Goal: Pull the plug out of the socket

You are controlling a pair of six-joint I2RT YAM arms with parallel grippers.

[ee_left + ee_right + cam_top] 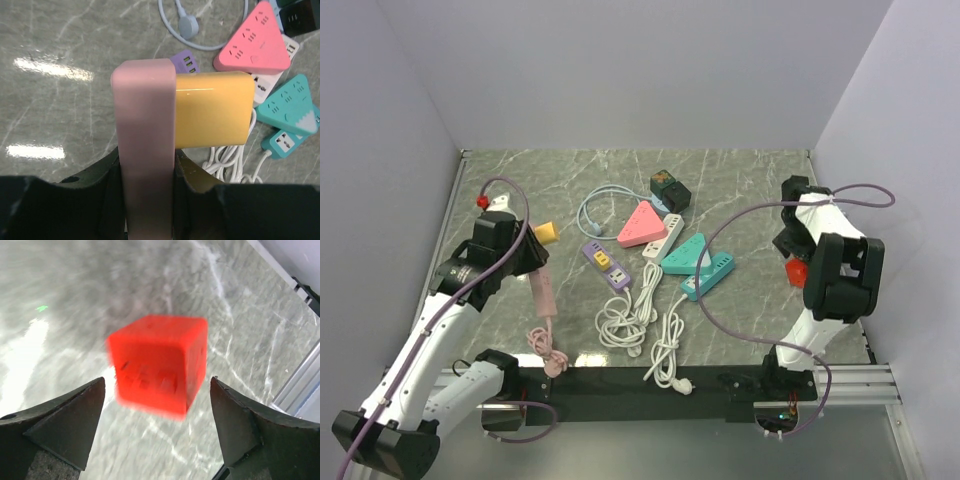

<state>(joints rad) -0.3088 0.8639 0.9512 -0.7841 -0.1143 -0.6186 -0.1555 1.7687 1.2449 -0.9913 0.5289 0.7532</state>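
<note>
Left hand was closed on the pink power strip, clamping its two long sides. A yellow adapter projected from the strip, touching it. Right hand stood wide at the right side of the bench. The red cube plug lay between its fingers, blurred, with a clear gap on either side. Whether the plug touched the bench could not be determined.

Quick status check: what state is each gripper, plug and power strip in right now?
Left gripper: shut on the pink strip.
Pink strip: clamped between the left fingers.
Yellow plug: seated against the pink strip, not pulled out.
Right gripper: open.
Red cube: loose between the right fingers, touching neither, blurred.
Teal strip: lying on the table.
</note>
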